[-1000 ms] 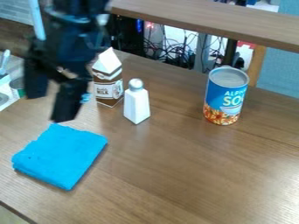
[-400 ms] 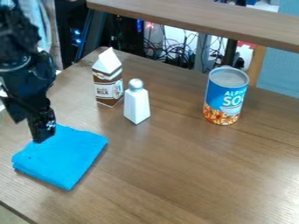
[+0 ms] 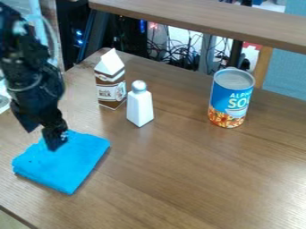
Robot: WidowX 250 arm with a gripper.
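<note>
Blue cloth (image 3: 70,166), unmoved, tool (image 3: 42,139) at its edge, shifted nearer white shaker (image 3: 140,108)

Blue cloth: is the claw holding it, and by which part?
Nothing is held: the claw is open over the far side of the blue cloth, which lies flat, no part pinched. Whether a fingertip touches it, I can't tell.

Seen from the camera, a cloth (image 3: 71,167) is lying on the desk (image 3: 179,179) at front left. Behind it and rightward, a shaker (image 3: 140,109) is standing, with a carton (image 3: 110,80) standing just behind and left. A can (image 3: 229,103) is standing well apart, right of the shaker. Cables (image 3: 175,56) are hanging beyond the desk.
</note>
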